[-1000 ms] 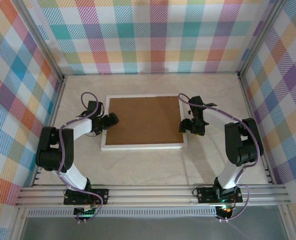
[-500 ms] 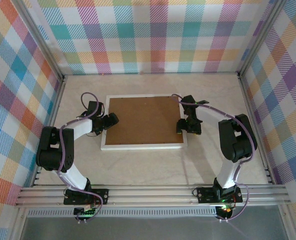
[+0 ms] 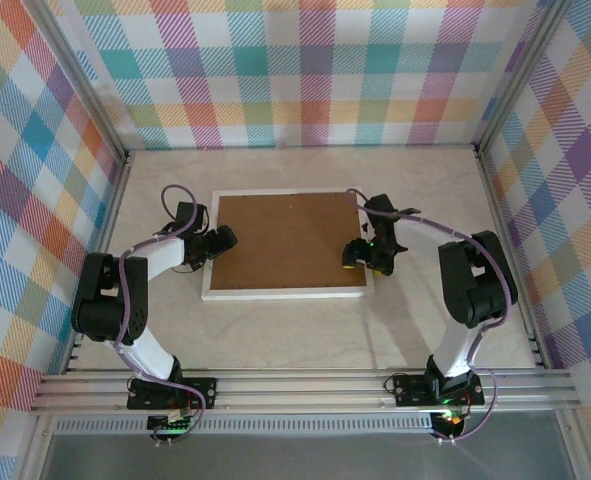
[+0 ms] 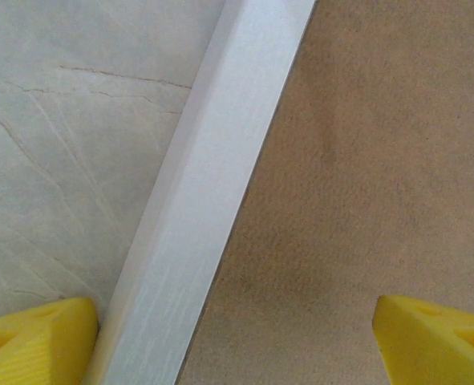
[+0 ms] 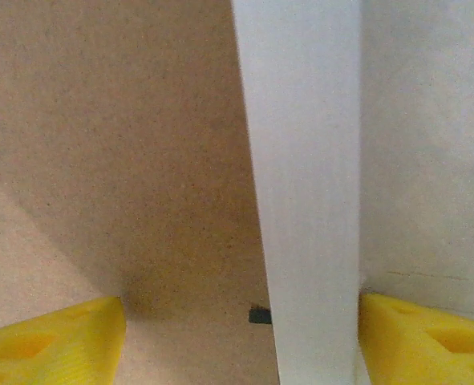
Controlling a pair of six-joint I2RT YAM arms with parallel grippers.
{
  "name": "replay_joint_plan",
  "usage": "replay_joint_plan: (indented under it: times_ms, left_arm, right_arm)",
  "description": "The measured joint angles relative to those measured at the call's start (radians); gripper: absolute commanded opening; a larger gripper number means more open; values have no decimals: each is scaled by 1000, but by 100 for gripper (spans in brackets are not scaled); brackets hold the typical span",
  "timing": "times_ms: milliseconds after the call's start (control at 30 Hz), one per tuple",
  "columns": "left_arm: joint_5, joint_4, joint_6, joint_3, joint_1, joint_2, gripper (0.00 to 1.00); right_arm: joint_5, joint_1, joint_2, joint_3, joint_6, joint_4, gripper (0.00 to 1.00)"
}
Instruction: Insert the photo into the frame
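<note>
Brown board (image 3: 285,240) is facing up on the frame (image 3: 287,292), which is lying at the centre of the table (image 3: 295,330). The left gripper (image 4: 237,337) is straddling the frame's left border, jaws wide; the right gripper (image 5: 241,337) is straddling the right border, jaws wide.

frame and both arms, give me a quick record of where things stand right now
frame: flat on the table, back up
board: brown, sits inside the white border
left fingers: open, one on each side of the frame's left border
right fingers: open, one on each side of the frame's right border
contact with frame: cannot tell
</note>
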Motion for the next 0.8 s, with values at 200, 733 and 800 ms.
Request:
replay_joint_plan:
  times_ms: [200,733,800]
  left_arm:
    - [1,-8,1,2,1,-8,90]
    - [43,-30,-2,20,19,-102,91]
    - [51,-27,-8,5,19,-102,91]
  right_arm:
    - [88,-22,-63,39,-56,-72,78]
    - [158,-53,-106,43,-153,-151,78]
    - [142,-53,-99,26,-153,-150,77]
